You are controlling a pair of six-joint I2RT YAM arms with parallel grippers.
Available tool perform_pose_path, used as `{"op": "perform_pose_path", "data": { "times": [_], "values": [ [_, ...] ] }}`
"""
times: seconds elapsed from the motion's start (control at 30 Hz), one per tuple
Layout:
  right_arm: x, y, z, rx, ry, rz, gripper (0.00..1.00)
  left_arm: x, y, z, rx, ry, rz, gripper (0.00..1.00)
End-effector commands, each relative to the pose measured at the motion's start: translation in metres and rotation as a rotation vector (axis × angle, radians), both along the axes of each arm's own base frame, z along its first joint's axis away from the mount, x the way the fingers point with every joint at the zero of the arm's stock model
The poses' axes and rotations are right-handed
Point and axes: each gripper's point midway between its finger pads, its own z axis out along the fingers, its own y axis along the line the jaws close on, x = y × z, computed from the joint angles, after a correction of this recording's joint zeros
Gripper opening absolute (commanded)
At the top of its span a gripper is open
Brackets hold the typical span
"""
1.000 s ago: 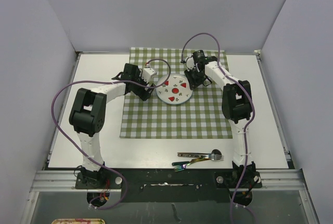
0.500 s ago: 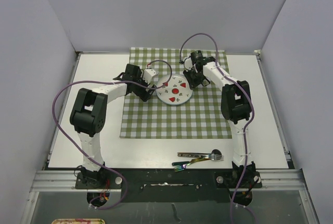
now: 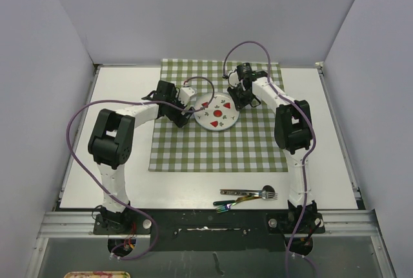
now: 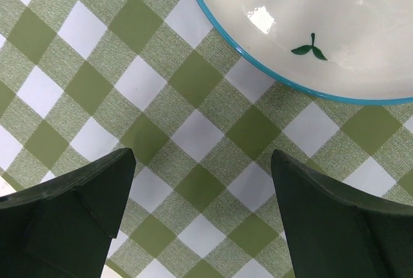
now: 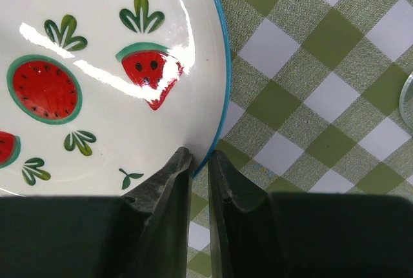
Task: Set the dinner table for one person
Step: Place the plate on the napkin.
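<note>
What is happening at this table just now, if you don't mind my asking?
The right end effector is shut on the rim of the round white plate with a blue edge and watermelon pattern, which sits on the green-and-white checked cloth. The left end effector hangs open over the cloth just beside the plate, touching nothing. Some metal cutlery lies on the large white tabletop near the arms' bases, not yet placed.

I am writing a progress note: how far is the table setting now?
Done: the checked cloth lies on the dinner table, with the watermelon plate on it. In hand: the right gripper pinches the plate's rim; the left gripper hangs open beside it. Left: the cutlery lies at the near edge, off the cloth.
</note>
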Motion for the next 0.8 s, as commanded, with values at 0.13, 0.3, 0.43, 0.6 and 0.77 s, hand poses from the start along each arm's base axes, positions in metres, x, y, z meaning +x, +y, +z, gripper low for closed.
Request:
{"op": "perform_pose_path", "data": {
  "times": [0.13, 0.3, 0.43, 0.6, 0.77],
  "values": [
    [0.014, -0.025, 0.023, -0.037, -0.072, -0.062, 0.0, 0.009, -0.009, 0.007, -0.005, -0.024, -0.019, 0.87],
    [0.02, -0.027, 0.028, -0.038, -0.092, -0.077, 0.0, 0.008, -0.012, 0.009, -0.013, -0.024, -0.024, 0.87],
    [0.024, -0.029, 0.032, -0.046, -0.108, -0.084, 0.0, 0.006, -0.014, 0.01, -0.026, -0.019, -0.031, 0.87],
    [0.027, -0.032, 0.034, -0.063, -0.121, -0.089, 0.0, 0.0, -0.013, 0.007, -0.021, 0.0, -0.04, 0.87],
    [0.028, -0.034, 0.036, -0.074, -0.131, -0.093, 0.0, -0.004, -0.011, 0.008, -0.013, -0.002, -0.044, 0.87]
  ]
}}
